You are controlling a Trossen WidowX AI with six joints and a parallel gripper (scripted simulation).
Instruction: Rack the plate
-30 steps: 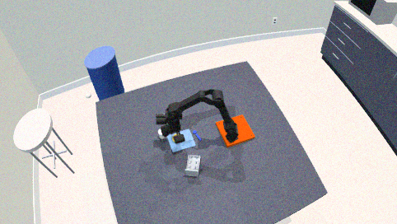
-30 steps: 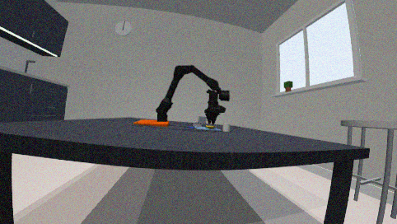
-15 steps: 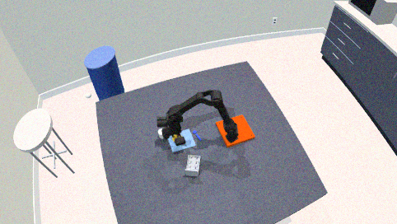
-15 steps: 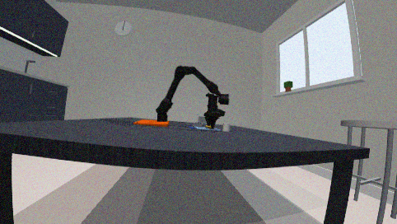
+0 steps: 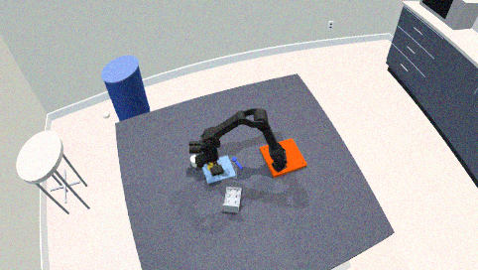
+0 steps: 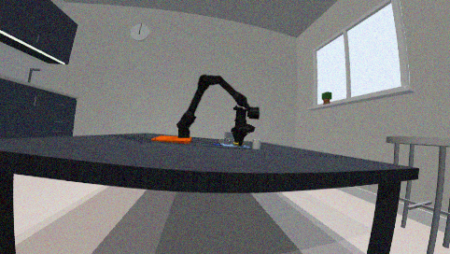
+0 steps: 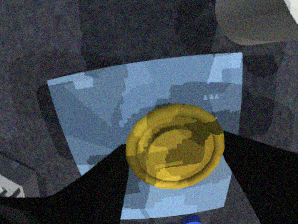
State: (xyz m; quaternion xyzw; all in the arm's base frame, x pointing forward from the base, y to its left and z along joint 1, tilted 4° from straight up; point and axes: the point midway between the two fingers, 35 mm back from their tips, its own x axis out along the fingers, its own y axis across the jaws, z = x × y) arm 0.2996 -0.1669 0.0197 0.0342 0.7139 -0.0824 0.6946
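The yellow round plate (image 5: 210,165) (image 6: 236,144) (image 7: 175,150) lies face up and flat on the light blue mat (image 5: 229,172) (image 7: 95,105). My gripper (image 5: 208,166) (image 6: 238,144) (image 7: 173,144) points down over it, with one finger against each side of the rim in the wrist view. It is shut on the plate, which is still at the height of the mat. The grey dish rack (image 5: 233,200) (image 7: 11,188) stands apart from the mat, with its slots facing up. Its slots look empty. Only its edge shows in the wrist view.
A white cup (image 5: 193,161) (image 6: 256,144) (image 7: 252,22) stands close beside the mat and gripper. A small blue spoon-like object (image 5: 237,163) (image 7: 192,220) lies at the mat's other side. An orange board (image 5: 294,158) (image 6: 171,139) lies under the arm's base.
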